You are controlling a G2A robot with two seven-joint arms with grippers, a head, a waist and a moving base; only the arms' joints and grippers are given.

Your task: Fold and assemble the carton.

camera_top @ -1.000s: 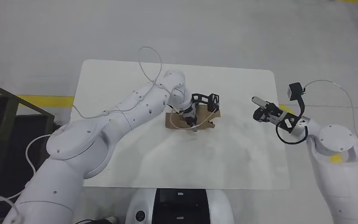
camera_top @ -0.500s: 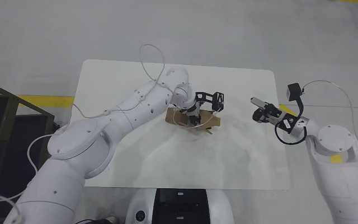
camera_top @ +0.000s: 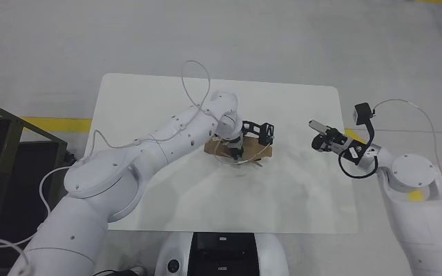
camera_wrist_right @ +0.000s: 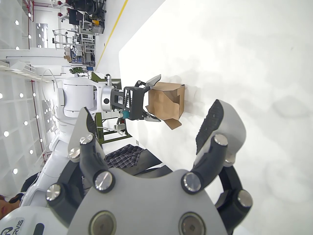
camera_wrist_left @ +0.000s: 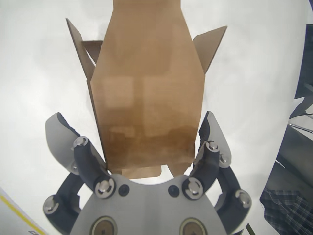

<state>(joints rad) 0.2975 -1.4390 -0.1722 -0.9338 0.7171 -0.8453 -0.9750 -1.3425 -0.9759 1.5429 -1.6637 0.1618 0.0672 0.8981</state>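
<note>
A brown cardboard carton point(camera_top: 262, 149) lies on its side near the middle of the white table point(camera_top: 290, 200), part folded, with its flaps standing loose at the far end point(camera_wrist_left: 210, 42). My left gripper point(camera_top: 239, 143) is low over it and open. Its fingers straddle the near end of the carton point(camera_wrist_left: 146, 86): one pad point(camera_wrist_left: 204, 133) is at the carton's edge, the other point(camera_wrist_left: 66, 125) stands a little clear. In the right wrist view the carton point(camera_wrist_right: 166, 103) shows its open mouth and a hanging flap. My right gripper point(camera_top: 316, 126) hovers open near the table's right edge, holding nothing.
A loose white cable point(camera_top: 193, 76) loops above the left arm. A dark rack point(camera_top: 14, 159) stands off the table's left side. Bare table lies between the carton and the right gripper and along the front.
My left gripper has barely moved over the carton. The right arm has stayed put.
</note>
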